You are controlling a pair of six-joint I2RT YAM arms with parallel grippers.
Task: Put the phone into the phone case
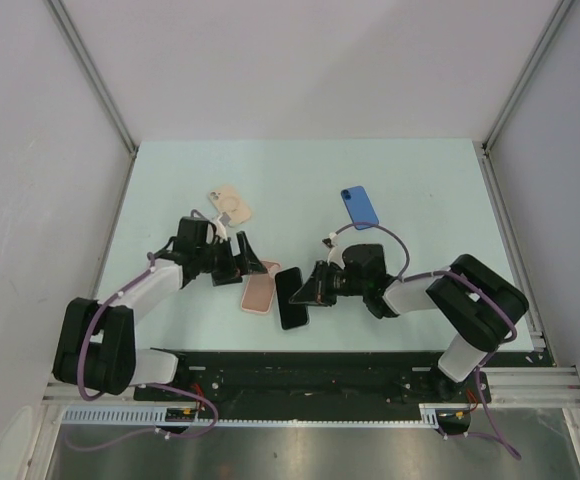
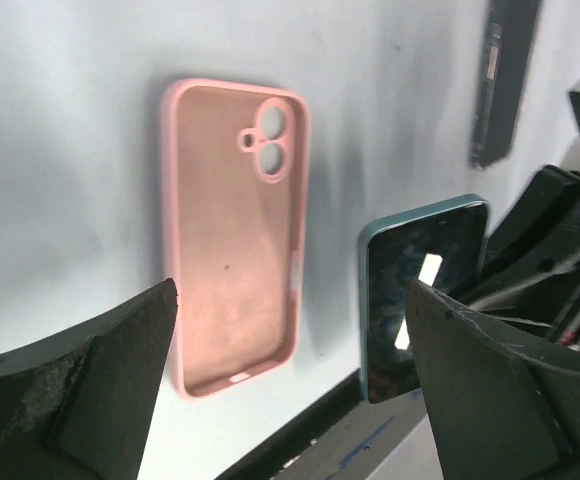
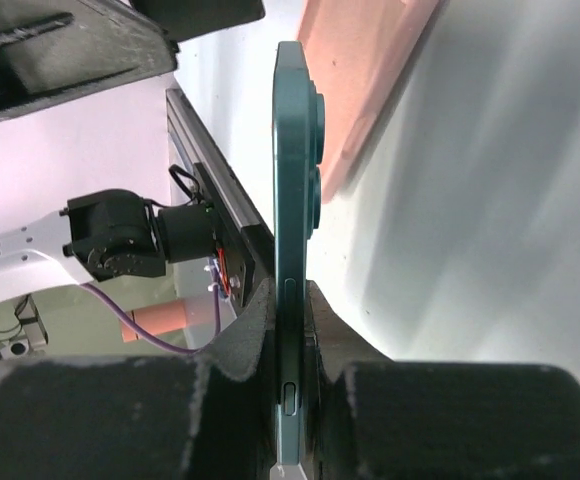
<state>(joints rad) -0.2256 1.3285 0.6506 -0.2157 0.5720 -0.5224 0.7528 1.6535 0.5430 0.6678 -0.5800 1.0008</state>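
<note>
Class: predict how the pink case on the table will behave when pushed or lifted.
The pink case is a thin, hollow shell, so probably light and bendy. It lies flat, open side up, on the smooth table, so a push would likely slide it, not tip it.

Pink phone case (image 2: 235, 240) lies hollow side up on the tabletop (image 1: 420, 180); teal phone (image 2: 420, 290) just beside it, pinched by the right end effector (image 1: 308, 290).
</note>
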